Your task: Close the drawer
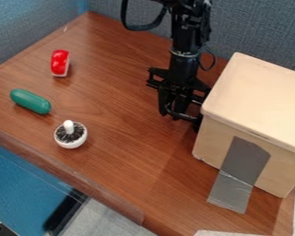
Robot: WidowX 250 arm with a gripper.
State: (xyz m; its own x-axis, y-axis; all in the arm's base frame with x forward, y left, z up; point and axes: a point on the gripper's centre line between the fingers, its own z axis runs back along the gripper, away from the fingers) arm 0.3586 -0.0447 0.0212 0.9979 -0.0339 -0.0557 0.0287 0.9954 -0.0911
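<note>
Black and low down, the gripper (174, 112) hangs right beside the light wood drawer box (255, 103) on the brown table (113, 103), but I can't tell if it is spread apart or pinched together.

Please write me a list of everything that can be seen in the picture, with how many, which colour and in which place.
Pale wooden box with a flat lid: one, beige, right side of the table.
Strip of smooth tape: one, grey, from the box's front down onto the table.
Small rounded toy: one, red and white, upper left.
Rounded cylindrical object: one, green, left.
Small round brush with dark bristles and a knob: one, white and black, right of and below the green object.
Wood-grain table: one, brown, under all these.
Fabric-like partition walls: two, blue-grey, behind and at left.
Robot arm: one, black, from the top edge.
Gripper: one, black, beside the box's left side.
</note>
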